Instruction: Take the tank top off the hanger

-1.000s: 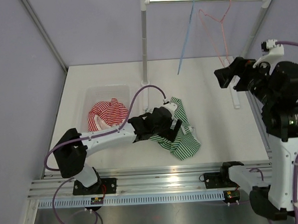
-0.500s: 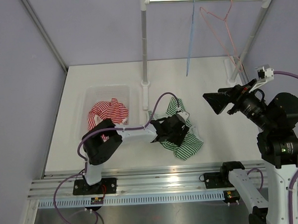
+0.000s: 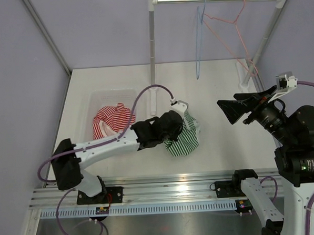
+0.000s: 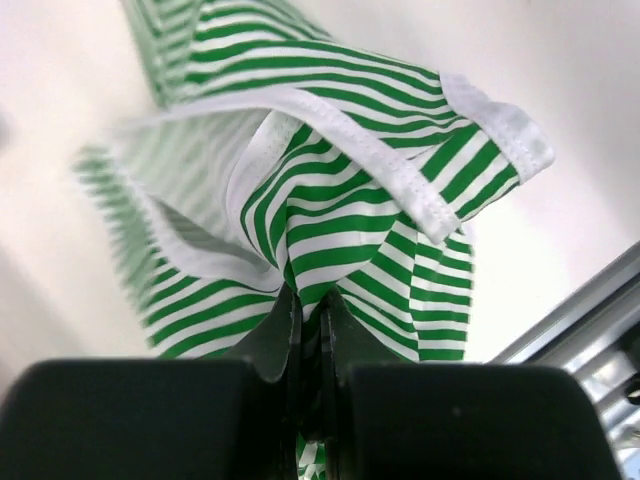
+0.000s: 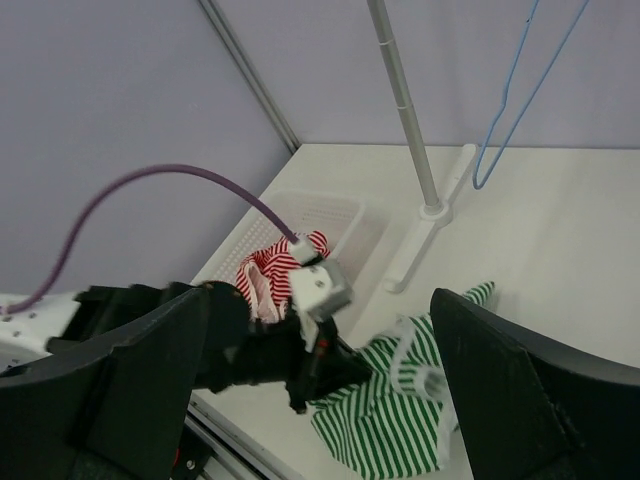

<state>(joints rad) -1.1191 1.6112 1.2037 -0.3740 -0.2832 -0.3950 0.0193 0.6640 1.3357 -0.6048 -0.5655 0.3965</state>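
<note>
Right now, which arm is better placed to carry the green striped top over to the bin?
Left. The left claw is shut on a fold of the green striped tank top, and the clear bin sits nearer that arm. The right claw stands open in the air, well off the cloth.

Green-and-white stripes with plain white trim mark the tank top (image 3: 183, 142), set against a white desk (image 3: 224, 93) and pale lilac walls (image 3: 105, 30). The garment (image 3: 115, 119) in the clear bin (image 3: 93, 102) is striped red and white. One hanger (image 3: 198, 73) is blue, the other hanger (image 3: 246, 47) pink, and the cable (image 3: 145, 94) is purple.
</note>
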